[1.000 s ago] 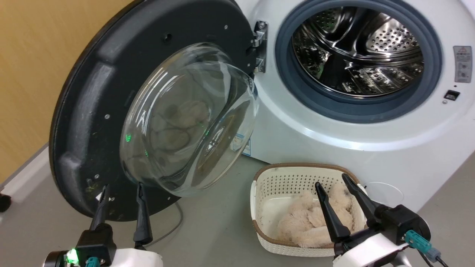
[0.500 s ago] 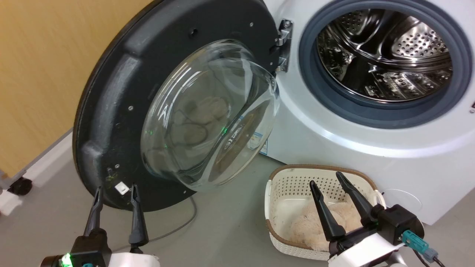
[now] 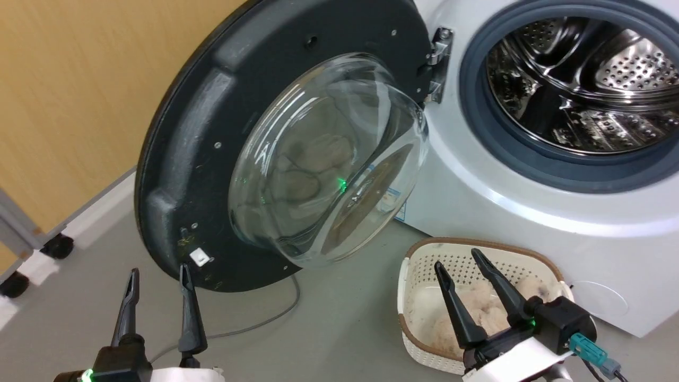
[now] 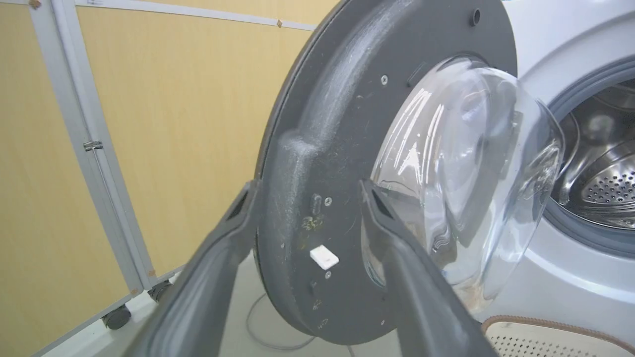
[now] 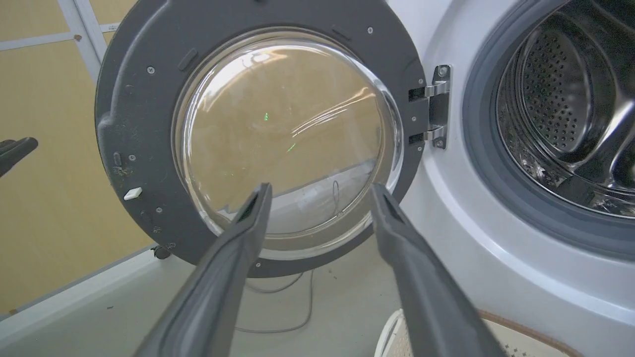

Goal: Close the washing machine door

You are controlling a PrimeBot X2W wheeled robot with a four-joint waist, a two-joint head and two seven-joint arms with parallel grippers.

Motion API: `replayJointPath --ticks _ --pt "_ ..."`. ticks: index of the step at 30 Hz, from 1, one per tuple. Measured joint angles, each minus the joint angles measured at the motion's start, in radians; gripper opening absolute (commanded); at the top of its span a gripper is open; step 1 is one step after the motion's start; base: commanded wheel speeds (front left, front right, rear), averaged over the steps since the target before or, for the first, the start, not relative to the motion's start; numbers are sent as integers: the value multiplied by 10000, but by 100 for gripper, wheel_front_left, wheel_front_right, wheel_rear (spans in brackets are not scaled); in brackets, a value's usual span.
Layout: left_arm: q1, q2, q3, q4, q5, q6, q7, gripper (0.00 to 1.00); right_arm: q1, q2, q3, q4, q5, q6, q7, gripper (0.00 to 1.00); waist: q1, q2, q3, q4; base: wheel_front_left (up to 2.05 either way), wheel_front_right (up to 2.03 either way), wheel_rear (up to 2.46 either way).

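The large round black washing machine door [image 3: 196, 132], its clear glass bowl [image 3: 329, 159] bulging outward, is hanging wide open on its metal hinge [image 3: 437, 63], left of the big white front-loading washing machine [image 3: 477, 201], leaving the steel drum [image 3: 583, 95] exposed. The left gripper [image 3: 159, 268] is aiming its two dark fingers [image 3: 188, 302], spread apart and empty, at the door's lower free rim, probably lining up a push. The right gripper [image 3: 455, 257], likewise parted, is hovering over a cream perforated basket [image 3: 406, 297], seemingly waiting.

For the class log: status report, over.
Left gripper open near door rim; right gripper open by basket. Door wide open. Basket possibly in its swing.
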Motion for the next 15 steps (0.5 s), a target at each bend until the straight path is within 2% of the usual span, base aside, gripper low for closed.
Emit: replayJointPath --ticks 7,8,9,10,15 --pt "55 -2 10 -63 -12 77 -69 99 -48 -4 69 44 56 0 -67 100 0 0 30 113 0 0 0" --pt "55 -6 8 -63 -12 75 -69 78 -48 -4 73 44 58 0 -67 100 0 0 34 115 0 0 0" --pt "55 -6 8 -63 -12 71 -69 34 -48 -4 69 44 63 0 -67 100 0 0 38 116 0 0 0" --pt "56 -6 6 -65 -12 65 -69 0 -48 -4 65 44 63 0 -67 100 0 0 43 117 0 0 0" --pt "48 -23 199 -495 -430 15 -71 0 -47 -6 17 35 61 0 -69 100 0 0 114 121 0 0 0"
